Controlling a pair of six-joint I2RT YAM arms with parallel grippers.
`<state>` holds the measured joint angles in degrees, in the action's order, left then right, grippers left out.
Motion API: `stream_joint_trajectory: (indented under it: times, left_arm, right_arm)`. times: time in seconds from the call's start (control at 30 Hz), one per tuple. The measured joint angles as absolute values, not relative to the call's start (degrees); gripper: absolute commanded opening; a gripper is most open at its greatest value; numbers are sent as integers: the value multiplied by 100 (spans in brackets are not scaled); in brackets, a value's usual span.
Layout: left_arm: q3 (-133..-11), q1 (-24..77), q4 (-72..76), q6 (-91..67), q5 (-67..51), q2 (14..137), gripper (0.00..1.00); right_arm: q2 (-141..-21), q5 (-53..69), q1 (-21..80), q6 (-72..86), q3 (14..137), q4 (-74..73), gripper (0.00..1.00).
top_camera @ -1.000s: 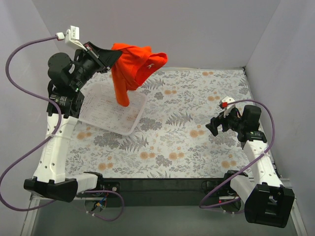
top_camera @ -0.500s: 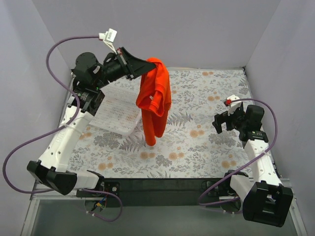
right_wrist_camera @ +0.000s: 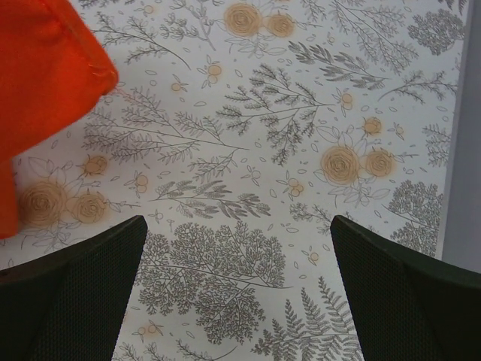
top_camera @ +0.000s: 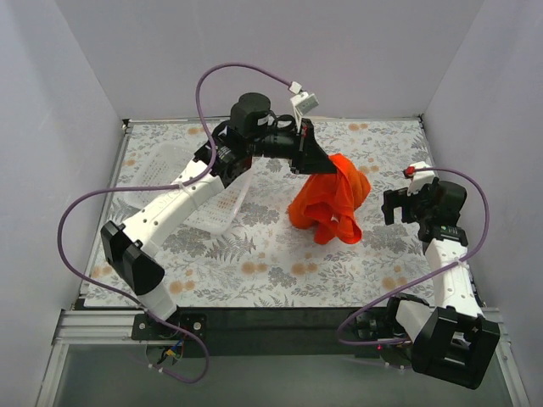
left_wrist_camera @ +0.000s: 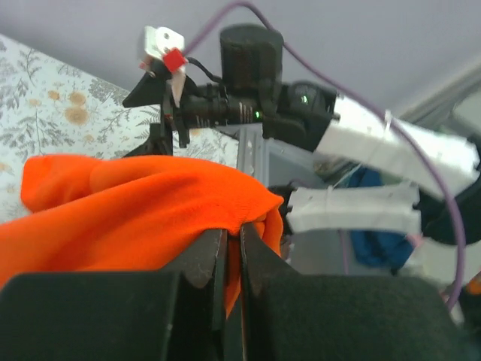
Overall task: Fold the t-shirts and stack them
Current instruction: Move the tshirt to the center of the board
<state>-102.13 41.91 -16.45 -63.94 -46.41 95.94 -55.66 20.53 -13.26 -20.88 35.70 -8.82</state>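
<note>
T-shirt (top_camera: 329, 203), orange-red, hangs bunched from left gripper (top_camera: 333, 171), jaws pinched on a top fold; its lower part reaches floral table (top_camera: 254, 254), right of centre. Right gripper (top_camera: 389, 206) gapes wide, nothing in it, near shirt's right side. White basket (top_camera: 157, 170) sits back-left, partly under left arm.

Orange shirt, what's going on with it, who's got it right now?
The left gripper is shut on a fold of the t-shirt, holding it up over the right half of the table. The rest hangs crumpled and seems to bunch on the table. It is not folded yet. The right gripper is open beside it, holding nothing. The basket sits at the far left.
</note>
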Motion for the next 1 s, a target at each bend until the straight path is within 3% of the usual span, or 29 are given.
stream_joint_trajectory:
  times: [0.17, 0.2, 0.3, 0.33, 0.37, 0.4, 0.6, 0.73, 1.0]
  left_arm:
    - [-10099, 4532, -2285, -4504, -4910, 9336, 0]
    - [-9883, 4565, -2381, -4117, -4886, 9190, 18]
    - [-8875, 4582, -2602, -3192, -4447, 8665, 46]
    - [-8567, 4578, -2657, -2971, -4174, 8578, 62]
    - [-8265, 4580, -2668, -2827, -3839, 8532, 70]
    - [-8053, 4578, -2698, -2821, -3564, 8530, 95]
    - [-6794, 4536, -2585, -2932, -1861, 8195, 96]
    - [-6042, 4534, -2025, -3304, -1096, 6740, 96]
    - [-3938, 4534, -856, -4097, 661, 3607, 98]
  right_arm:
    - [-5577, 1946, -1494, -1959, 3579, -875, 98]
    - [-5577, 1944, -1498, -1946, 3579, -873, 98]
    - [-5577, 1955, -1500, -1938, 3579, -864, 98]
    - [-5577, 1981, -1498, -1940, 3579, -862, 98]
    - [-5575, 2010, -1498, -1942, 3579, -862, 98]
    - [-5575, 2064, -1500, -1949, 3579, -862, 98]
    - [-5559, 2923, -1498, -2292, 3579, -956, 98]
    - [-5568, 4025, -1278, -2912, 3581, -1339, 98]
    - [-6584, 4600, 1052, -3476, 4285, -2071, 94]
